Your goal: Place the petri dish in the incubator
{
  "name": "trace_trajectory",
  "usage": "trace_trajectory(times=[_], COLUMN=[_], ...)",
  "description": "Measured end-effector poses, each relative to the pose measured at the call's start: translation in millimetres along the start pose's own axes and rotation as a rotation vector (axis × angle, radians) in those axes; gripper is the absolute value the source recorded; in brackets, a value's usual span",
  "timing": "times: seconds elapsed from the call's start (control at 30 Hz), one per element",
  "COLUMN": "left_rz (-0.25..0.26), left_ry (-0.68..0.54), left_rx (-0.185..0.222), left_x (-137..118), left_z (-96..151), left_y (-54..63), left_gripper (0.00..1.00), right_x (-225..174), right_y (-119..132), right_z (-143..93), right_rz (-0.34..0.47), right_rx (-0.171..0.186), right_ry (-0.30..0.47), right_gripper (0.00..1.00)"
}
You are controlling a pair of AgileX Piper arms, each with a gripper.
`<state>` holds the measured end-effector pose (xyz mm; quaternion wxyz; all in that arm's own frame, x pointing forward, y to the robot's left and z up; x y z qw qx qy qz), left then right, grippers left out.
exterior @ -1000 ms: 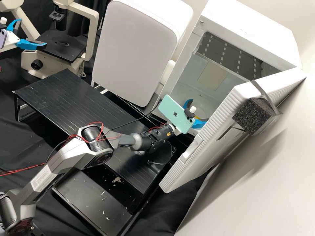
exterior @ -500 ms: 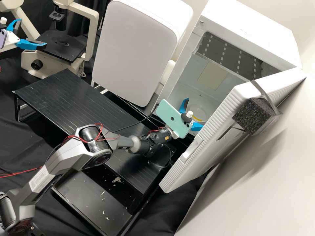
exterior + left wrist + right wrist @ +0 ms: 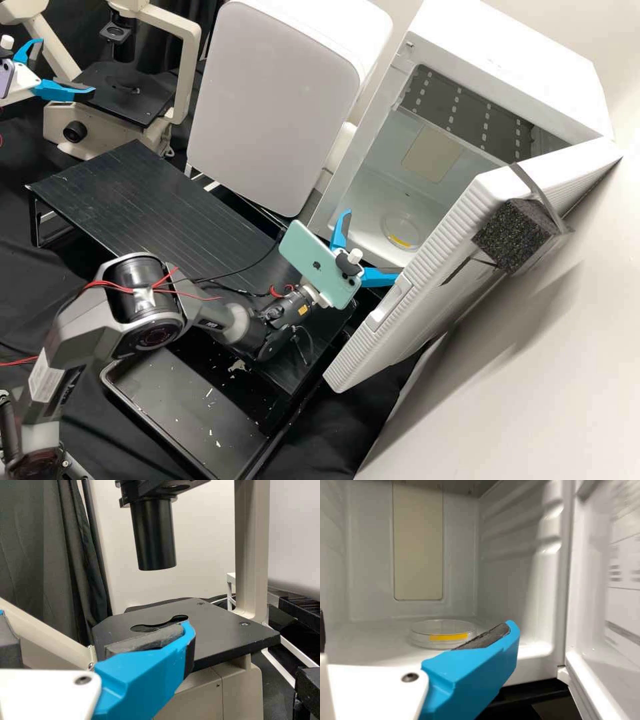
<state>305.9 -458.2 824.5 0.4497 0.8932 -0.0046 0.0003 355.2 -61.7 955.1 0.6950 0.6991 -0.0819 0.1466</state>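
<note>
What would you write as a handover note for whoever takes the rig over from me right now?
Right pincer: open and empty, just outside the mouth of the incubator.
Left pincer: open and empty, by the microscope.
Petri dish: lying flat on the incubator floor, clear of the right pincer.
Done: the dish is in the incubator and let go.
Left: the door is open. I'd probably draw the right arm well clear before anyone swings it shut, if shutting it is wanted.
</note>
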Motion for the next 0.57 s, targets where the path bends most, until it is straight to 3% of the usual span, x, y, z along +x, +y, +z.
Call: trace_trajectory(times=[0.17,0.37,0.57], left_rz=[0.0,0.0,0.0], left_ry=[0.0,0.0,0.0], left_rx=[0.0,0.0,0.0], left_x=[0.0,0.0,0.0], left_z=[0.0,0.0,0.0], left_y=[0.0,0.0,0.0], left_gripper=[1.0,1.0,1.0], right_x=[-43.3,-105.0,-157.4], right_y=[2.6,-4.3,-21.9], right_z=[-4.6,-35.2,-66.0], right_rz=[0.001,0.005,-0.054], right_rx=[0.022,0.042,0.063], right_ry=[-0.059,-0.119,-0.094], right_gripper=[1.0,1.0,1.0])
